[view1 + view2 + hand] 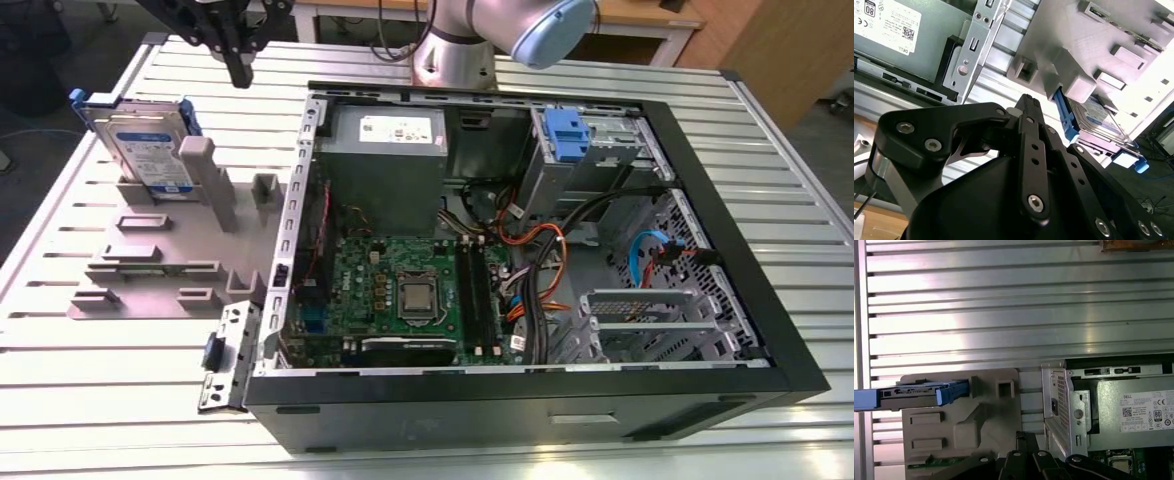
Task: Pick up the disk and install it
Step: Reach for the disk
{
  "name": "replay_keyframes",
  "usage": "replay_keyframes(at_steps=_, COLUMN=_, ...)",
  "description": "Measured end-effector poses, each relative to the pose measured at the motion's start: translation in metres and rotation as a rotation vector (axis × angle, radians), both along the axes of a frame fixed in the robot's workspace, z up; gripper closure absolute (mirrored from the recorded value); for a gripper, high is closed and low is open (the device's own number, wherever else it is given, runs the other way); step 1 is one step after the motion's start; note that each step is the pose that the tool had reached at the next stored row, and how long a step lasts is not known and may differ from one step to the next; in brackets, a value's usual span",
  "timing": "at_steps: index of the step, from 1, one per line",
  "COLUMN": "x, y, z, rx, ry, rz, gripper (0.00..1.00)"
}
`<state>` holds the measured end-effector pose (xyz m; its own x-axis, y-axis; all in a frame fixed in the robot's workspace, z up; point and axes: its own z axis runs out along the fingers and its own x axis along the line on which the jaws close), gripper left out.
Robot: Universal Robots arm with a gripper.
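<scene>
The disk (pixel 144 145) is a silver hard drive with a white-and-blue label and blue rails. It stands on edge in a grey holder (pixel 174 240) on the exterior view's left, outside the computer case. My gripper (pixel 240 78) hangs above the table behind the holder, to the right of the disk and apart from it, fingers together with nothing between them. In the second wrist view the black fingertips (pixel 1027 100) point toward the holder (pixel 1069 50), with the disk (pixel 1099 117) beyond. The first wrist view has the disk (pixel 914 392) edge-on and my gripper (pixel 1026 436).
An open black computer case (pixel 534 400) lies flat on the slatted metal table (pixel 120 380). Inside are a grey power supply with a white sticker (pixel 387 140), a green motherboard (pixel 400 290), cables and a drive bay with a blue latch piece (pixel 566 135).
</scene>
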<state>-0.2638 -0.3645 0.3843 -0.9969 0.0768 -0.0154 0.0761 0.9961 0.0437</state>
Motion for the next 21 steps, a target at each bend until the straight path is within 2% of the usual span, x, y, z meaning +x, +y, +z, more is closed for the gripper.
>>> replay_keyframes(at_steps=8, x=-0.0032, y=0.0034, z=-0.0006, rx=0.0000, ry=0.0006, rz=0.000, gripper=0.89)
replay_keyframes(at_steps=21, x=-0.0067, y=0.0055, z=-0.0020, rx=0.0000, ry=0.0050, rz=0.000, gripper=0.89)
